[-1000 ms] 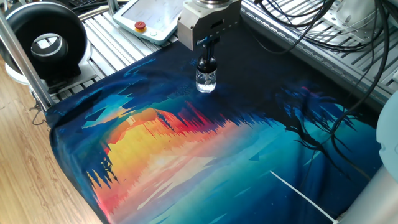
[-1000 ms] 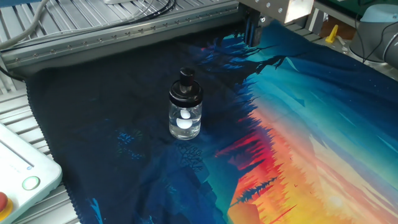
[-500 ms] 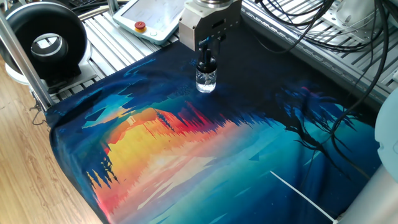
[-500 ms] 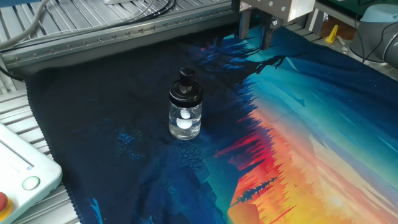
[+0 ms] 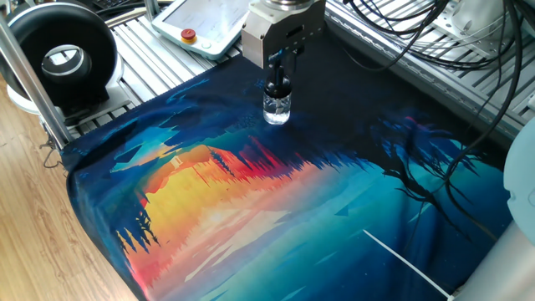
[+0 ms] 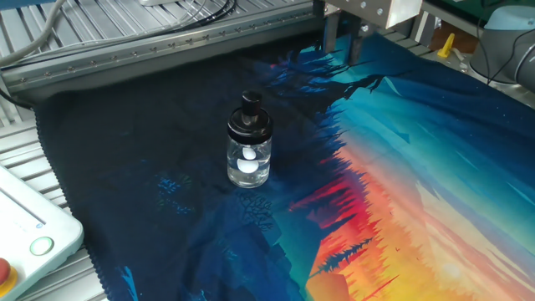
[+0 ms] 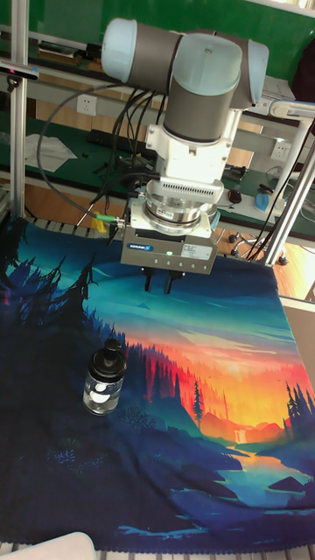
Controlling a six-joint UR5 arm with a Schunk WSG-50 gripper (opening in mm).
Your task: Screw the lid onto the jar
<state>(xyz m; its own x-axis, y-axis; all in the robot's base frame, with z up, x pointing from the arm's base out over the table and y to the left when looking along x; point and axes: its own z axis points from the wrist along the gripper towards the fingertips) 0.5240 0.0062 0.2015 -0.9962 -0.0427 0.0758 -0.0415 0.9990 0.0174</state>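
The jar (image 5: 277, 109) (image 6: 248, 163) (image 7: 101, 394) is a small clear glass bottle with white bits inside, standing upright on the dark part of the printed cloth. The black lid (image 5: 278, 86) (image 6: 249, 117) (image 7: 111, 354) sits on its neck. My gripper (image 6: 343, 42) (image 7: 160, 284) (image 5: 284, 60) hangs raised above the cloth, behind and to one side of the jar and not touching it. Its two fingers stand apart with nothing between them, so it is open.
A colourful sunset cloth (image 5: 251, 209) covers the table. A large black ring-shaped device (image 5: 63, 54) stands at one corner. A white pendant (image 5: 201, 25) (image 6: 25, 234) with a red button lies nearby. Cables (image 5: 418, 33) and aluminium rails (image 6: 167, 50) border the cloth.
The gripper's fingers, seen together a second ago, now stand apart, and the gripper has shifted slightly. The jar and lid have not moved.
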